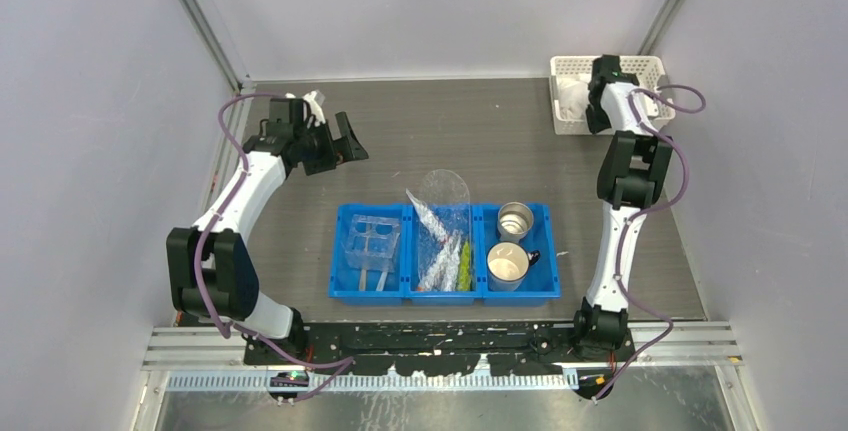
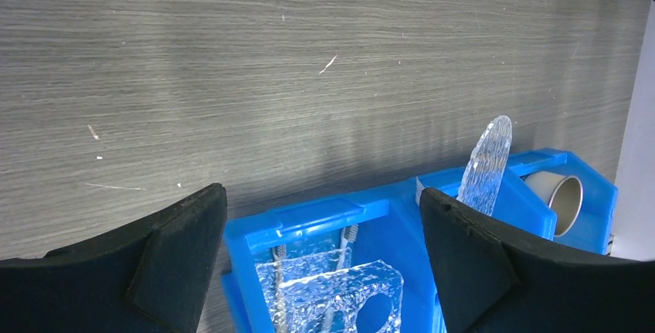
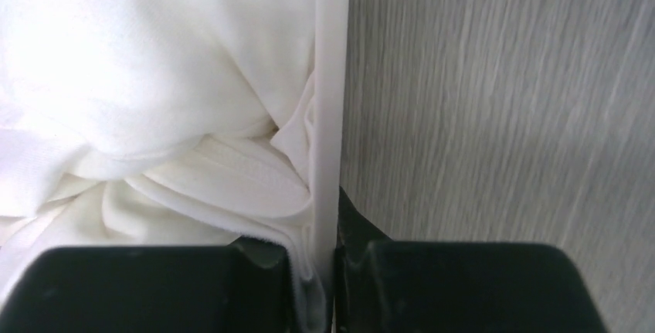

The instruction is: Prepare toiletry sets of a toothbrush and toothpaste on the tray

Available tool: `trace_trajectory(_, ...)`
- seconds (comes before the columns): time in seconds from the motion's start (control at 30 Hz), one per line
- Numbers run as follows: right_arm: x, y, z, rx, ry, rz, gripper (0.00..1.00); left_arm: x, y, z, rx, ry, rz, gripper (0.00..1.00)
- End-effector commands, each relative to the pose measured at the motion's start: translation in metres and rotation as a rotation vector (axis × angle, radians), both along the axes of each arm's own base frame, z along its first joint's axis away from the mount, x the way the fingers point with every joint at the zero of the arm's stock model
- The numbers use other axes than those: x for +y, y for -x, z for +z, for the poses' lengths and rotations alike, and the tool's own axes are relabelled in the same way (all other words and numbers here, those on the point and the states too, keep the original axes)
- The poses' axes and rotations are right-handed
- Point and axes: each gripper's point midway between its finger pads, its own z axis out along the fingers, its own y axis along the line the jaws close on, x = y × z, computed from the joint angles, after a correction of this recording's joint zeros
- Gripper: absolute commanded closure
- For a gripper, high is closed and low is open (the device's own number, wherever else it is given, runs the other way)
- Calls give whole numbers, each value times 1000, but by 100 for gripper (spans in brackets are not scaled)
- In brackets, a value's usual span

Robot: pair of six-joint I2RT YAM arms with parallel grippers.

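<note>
The small clear tray (image 1: 371,240) lies in the left compartment of the blue bin (image 1: 445,296), over some toothbrushes. It also shows in the left wrist view (image 2: 340,290). The clear-wrapped toiletry sets (image 1: 445,251), one with green contents, lie in the middle compartment; one clear packet (image 2: 487,163) stands up from it. My left gripper (image 1: 338,148) is open and empty, held above the table behind and left of the bin; in its wrist view (image 2: 322,198) the jaws stand wide apart. My right gripper (image 1: 597,123) is at the back right, shut on the wall of the white lattice basket (image 3: 328,117).
The white lattice basket (image 1: 640,68) holds white cloth (image 3: 139,93), a fold of it pinched with the wall. A metal cup (image 1: 515,219) and a white mug (image 1: 507,265) stand in the bin's right compartment. Grey walls close in on both sides and the back.
</note>
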Motion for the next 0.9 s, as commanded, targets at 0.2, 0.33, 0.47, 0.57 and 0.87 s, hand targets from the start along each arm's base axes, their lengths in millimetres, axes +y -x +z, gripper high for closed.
trace_trajectory(0.2, -62, -75, -9, -232, -24, 17, 81, -7, -4, 1, -19, 17, -24, 5)
trace_trajectory(0.33, -67, -82, 0, -264, -3, 55, 56, -6, -5, -1, -12, 5, -25, 5)
trace_trajectory(0.47, -66, -75, 14, -254, 22, 93, 33, -3, -5, -2, -11, -11, -20, 5)
trace_trajectory(0.57, -64, -59, 29, -260, 54, 116, 16, -2, -4, -2, -12, -19, -19, 5)
trace_trajectory(0.87, -42, -35, 163, -428, 189, 277, 0, 1, -4, 8, -37, -45, -17, 5)
